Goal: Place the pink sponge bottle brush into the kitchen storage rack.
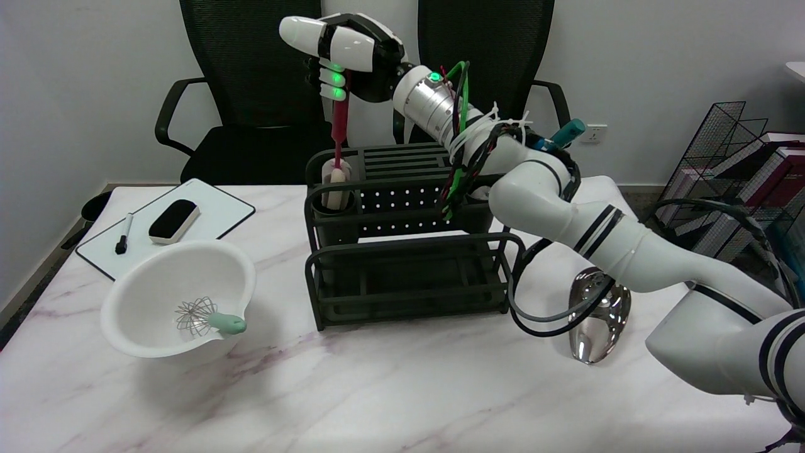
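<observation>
My right hand [343, 56] is raised above the back left corner of the dark kitchen storage rack [402, 251]. It grips the top of the bottle brush's red handle [340, 129], which hangs straight down. The brush's pale pink sponge head [336, 185] sits inside the round cup holder at the rack's back left corner, partly hidden by the cup's wall.
A white bowl [179, 299] with a small whisk [207, 316] stands at the left front. Behind it lies a whiteboard [166, 223] with an eraser and a marker. A shiny metal spoon [597, 324] lies right of the rack, under my arm. Wire shelving stands at far right.
</observation>
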{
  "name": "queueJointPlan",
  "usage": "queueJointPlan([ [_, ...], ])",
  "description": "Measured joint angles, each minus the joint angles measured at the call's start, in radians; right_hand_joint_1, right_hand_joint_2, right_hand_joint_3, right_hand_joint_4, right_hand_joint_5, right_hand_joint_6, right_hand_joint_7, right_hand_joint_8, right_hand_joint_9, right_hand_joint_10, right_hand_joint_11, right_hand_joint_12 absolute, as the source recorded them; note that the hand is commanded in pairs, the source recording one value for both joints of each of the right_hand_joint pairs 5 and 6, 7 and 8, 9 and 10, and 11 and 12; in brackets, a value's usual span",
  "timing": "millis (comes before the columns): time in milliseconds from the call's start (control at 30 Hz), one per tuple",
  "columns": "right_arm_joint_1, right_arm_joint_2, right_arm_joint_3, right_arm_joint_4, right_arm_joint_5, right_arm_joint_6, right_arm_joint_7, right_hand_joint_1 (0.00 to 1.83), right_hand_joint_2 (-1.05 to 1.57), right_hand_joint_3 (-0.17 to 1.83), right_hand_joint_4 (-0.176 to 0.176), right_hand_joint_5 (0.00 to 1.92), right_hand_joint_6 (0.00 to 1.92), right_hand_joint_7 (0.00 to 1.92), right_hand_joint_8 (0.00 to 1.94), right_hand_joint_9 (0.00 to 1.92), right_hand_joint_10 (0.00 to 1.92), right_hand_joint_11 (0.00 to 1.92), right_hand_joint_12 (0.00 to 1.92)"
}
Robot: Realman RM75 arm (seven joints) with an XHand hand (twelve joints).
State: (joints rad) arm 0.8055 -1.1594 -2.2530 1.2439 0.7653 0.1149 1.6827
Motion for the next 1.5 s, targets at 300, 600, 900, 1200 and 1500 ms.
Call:
queueJointPlan([
  [300,-0.022,-0.001,-0.003,-0.015,0.000,0.015,0.008,1.22,1.33,0.47,0.000,1.92,1.92,1.92,1.92,1.92,1.92,1.89,1.89],
  [600,-0.036,-0.013,-0.006,-0.044,-0.003,0.028,0.017,1.23,1.32,0.47,0.000,1.92,1.92,1.92,1.92,1.92,1.92,1.84,1.84],
  [900,-0.032,-0.029,-0.013,-0.076,-0.008,0.036,0.021,1.20,1.09,0.58,0.000,1.86,1.86,1.88,1.88,1.84,1.84,1.45,1.45],
  [1200,-0.030,-0.039,-0.019,-0.096,-0.011,0.054,0.023,1.25,-0.39,1.40,0.000,0.54,0.54,1.09,1.09,1.08,1.08,0.59,0.59],
  [1500,-0.037,-0.044,-0.025,-0.106,-0.012,0.070,0.024,1.27,-0.44,1.31,0.000,0.19,0.19,0.80,0.80,0.62,0.62,0.51,0.51],
])
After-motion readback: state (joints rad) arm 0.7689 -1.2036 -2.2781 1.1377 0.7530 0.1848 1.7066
